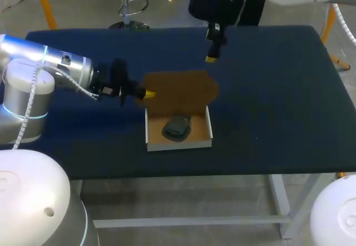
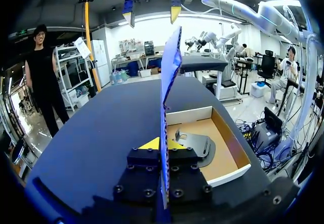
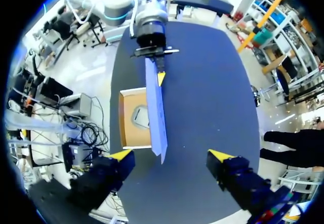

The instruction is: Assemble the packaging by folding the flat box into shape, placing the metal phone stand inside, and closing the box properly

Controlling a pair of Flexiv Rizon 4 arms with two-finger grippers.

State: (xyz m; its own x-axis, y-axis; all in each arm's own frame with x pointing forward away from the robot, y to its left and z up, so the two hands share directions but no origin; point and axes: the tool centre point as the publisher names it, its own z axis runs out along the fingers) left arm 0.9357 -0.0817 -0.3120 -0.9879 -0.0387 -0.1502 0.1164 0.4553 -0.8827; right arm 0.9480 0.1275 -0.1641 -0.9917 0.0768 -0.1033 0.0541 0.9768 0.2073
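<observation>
The cardboard box (image 1: 150,137) sits mid-table, white outside and brown inside, with the dark metal phone stand (image 1: 177,127) lying in it. Its brown lid (image 1: 181,89) stands raised at the far side. My left gripper (image 1: 149,94) is shut on the lid's left edge. In the left wrist view the lid (image 2: 171,72) runs edge-on between the fingers of the left gripper (image 2: 163,144), with the stand (image 2: 195,144) and box wall (image 2: 230,176) beside it. My right gripper (image 1: 211,58) hangs open above and behind the lid, holding nothing. From the right wrist view, the right gripper (image 3: 171,156) looks down on the lid (image 3: 156,112), the stand (image 3: 140,116) and the left gripper (image 3: 160,77).
A dark blue cloth covers the table (image 1: 278,90). Nothing else lies on it besides the box. The table's front edge runs just below the box in the head view.
</observation>
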